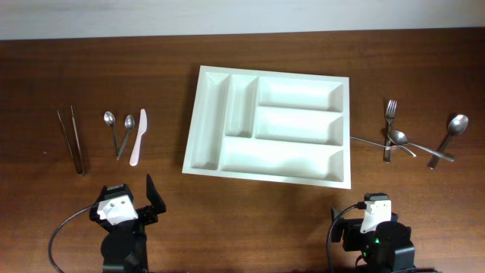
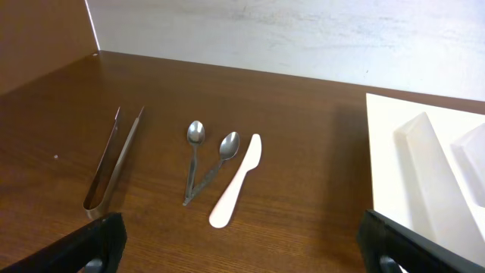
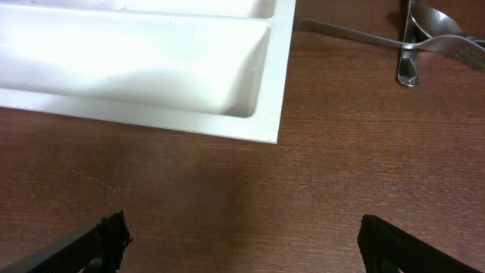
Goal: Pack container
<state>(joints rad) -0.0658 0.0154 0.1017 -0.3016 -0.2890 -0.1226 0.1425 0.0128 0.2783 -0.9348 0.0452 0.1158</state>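
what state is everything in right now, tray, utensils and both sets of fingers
container, upright, all five compartments empty
tongs, lying flat left of container, arms apart
two small spoons, lying flat, handle ends meeting
white knife, lying flat beside the spoons
fork, lying flat right of container, other cutlery across it
large spoon, lying flat, far right
left fingers, open, holding nothing
right fingers, open, holding nothing

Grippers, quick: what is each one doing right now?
Left gripper: open, holding nothing.
Right gripper: open, holding nothing.
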